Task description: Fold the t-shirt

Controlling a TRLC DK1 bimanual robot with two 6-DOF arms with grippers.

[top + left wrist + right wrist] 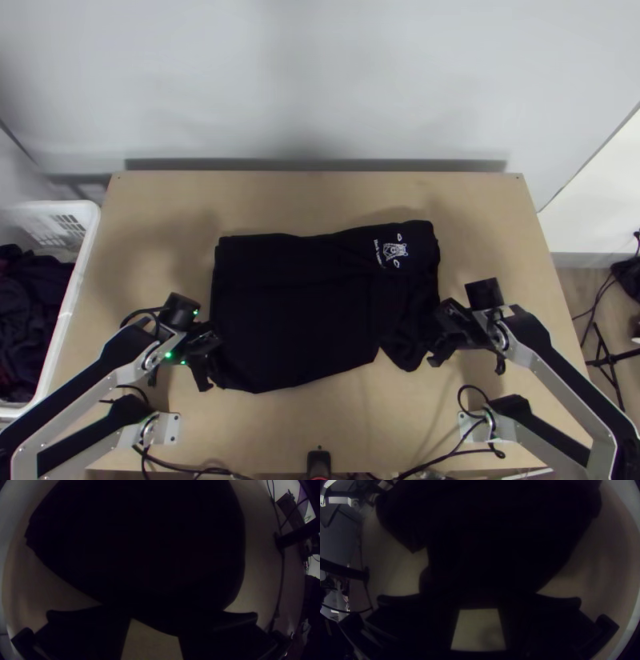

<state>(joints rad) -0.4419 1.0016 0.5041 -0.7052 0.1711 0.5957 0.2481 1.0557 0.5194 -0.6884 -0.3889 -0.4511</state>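
Black t-shirt [296,312] lying folded mid-frame, bunching at right; left gripper [208,358] lower left, right gripper [439,334] right of center, both staying released, fingers apart.Black t-shirt [296,312] is lying folded mid-frame, bunching at right; left gripper [208,358] lower left, right gripper [439,334] right of center, both hanging released, fingers apart.

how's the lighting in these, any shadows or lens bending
Top view: fairly bright, soft shadows on the table either side of the t-shirt, white print clear but dark folds hard to read; left wrist view: dim, shirt and left gripper merging near black, table edge bowed; right wrist view: just as dim, table edge curved, corners dark.
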